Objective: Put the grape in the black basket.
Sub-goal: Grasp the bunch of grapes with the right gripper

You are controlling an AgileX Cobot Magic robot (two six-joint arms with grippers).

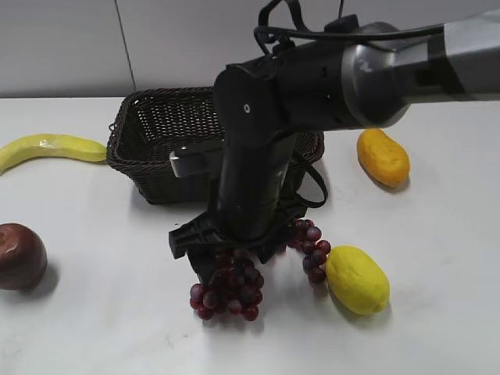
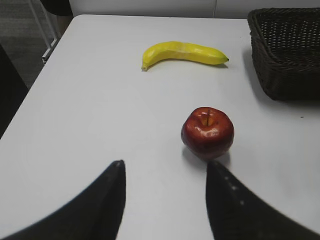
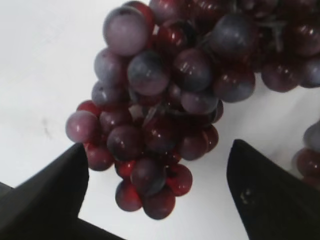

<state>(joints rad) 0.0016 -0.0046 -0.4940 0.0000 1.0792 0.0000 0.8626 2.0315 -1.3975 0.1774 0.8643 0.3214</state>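
The grape (image 1: pixel 231 287) is a bunch of dark red-purple grapes lying on the white table in front of the black basket (image 1: pixel 148 133). My right gripper (image 1: pixel 226 250) is lowered straight over the bunch, hiding its top. In the right wrist view the grape (image 3: pixel 165 125) fills the frame and the right gripper (image 3: pixel 157 165) is open, one jaw on each side of the bunch's lower end, not squeezing it. My left gripper (image 2: pixel 165 175) is open and empty above the table, just short of a dark red apple (image 2: pixel 207 131). The black basket's corner (image 2: pixel 285 50) shows at top right.
A banana (image 1: pixel 51 148) lies left of the basket; it also shows in the left wrist view (image 2: pixel 182 53). The apple (image 1: pixel 19 255) sits at the far left. One yellow fruit (image 1: pixel 357 279) lies right of the grapes, another (image 1: pixel 383 156) right of the basket.
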